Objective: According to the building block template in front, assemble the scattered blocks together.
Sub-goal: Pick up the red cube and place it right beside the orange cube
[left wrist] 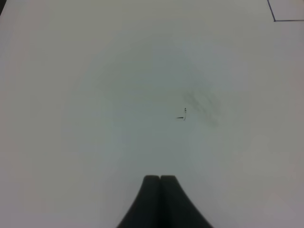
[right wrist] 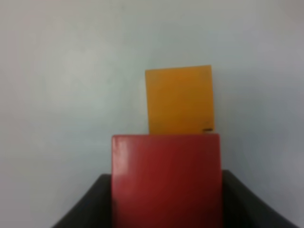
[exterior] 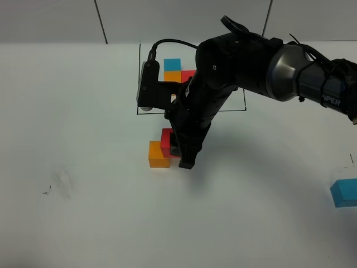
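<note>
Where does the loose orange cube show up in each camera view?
Exterior high: orange cube near the centre, below the black-framed template, just left of the red cube.
Left wrist: not in it.
Right wrist: orange cube near the picture's middle, just beyond the red cube.
Shared landmark: the red cube, seen in the exterior and right wrist views.

The right arm [exterior: 279, 70] enters from the right edge of the high view and reaches mid-frame, bent steeply down. The right gripper [exterior: 182, 156] has its jaws clamped on the red cube [exterior: 166, 138]. The left gripper [left wrist: 160, 194], at bottom centre of its wrist view, has its jaws pressed together.
</note>
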`<state>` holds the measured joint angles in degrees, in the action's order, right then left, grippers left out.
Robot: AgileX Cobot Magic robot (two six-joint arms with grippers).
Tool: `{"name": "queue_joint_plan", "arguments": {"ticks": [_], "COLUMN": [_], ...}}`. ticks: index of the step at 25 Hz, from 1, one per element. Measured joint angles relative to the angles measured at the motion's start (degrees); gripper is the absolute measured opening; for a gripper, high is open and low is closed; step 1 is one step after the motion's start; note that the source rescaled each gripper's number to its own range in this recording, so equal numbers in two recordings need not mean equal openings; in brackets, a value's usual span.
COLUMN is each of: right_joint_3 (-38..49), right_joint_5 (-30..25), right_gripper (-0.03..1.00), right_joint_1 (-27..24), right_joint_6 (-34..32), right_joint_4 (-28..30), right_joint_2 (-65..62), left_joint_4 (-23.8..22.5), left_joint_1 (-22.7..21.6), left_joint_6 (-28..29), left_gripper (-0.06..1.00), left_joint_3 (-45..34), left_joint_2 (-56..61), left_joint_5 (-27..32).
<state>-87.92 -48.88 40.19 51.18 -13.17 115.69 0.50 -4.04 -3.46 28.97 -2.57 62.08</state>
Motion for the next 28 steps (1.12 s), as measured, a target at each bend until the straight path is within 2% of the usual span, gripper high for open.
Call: {"name": "queue_joint_plan", "arguments": {"ticks": [12, 21, 28], "right_joint_3": [0.3, 0.3, 0.3], "right_joint_5": [3.1, 1.9, 1.8], "right_gripper": [0.43, 0.43, 0.43], "right_joint_1": [0.0, 0.0, 0.0], "right_joint_6": [-0.1, -6.3, -6.8], "right_joint_4": [0.1, 7.0, 7.5], "right_joint_2": [3.8, 3.8, 3.8], "left_joint_4": [-0.1, -0.1, -0.1], "left_joint_1": [0.0, 0.0, 0.0], "left_joint_6": [0.0, 0.0, 0.1], "left_gripper": [0.0, 0.0, 0.0], "left_joint_3": [0.0, 0.0, 0.0], "left_joint_2": [0.0, 0.0, 0.0], "left_joint_5": [0.0, 0.0, 0.0]}}
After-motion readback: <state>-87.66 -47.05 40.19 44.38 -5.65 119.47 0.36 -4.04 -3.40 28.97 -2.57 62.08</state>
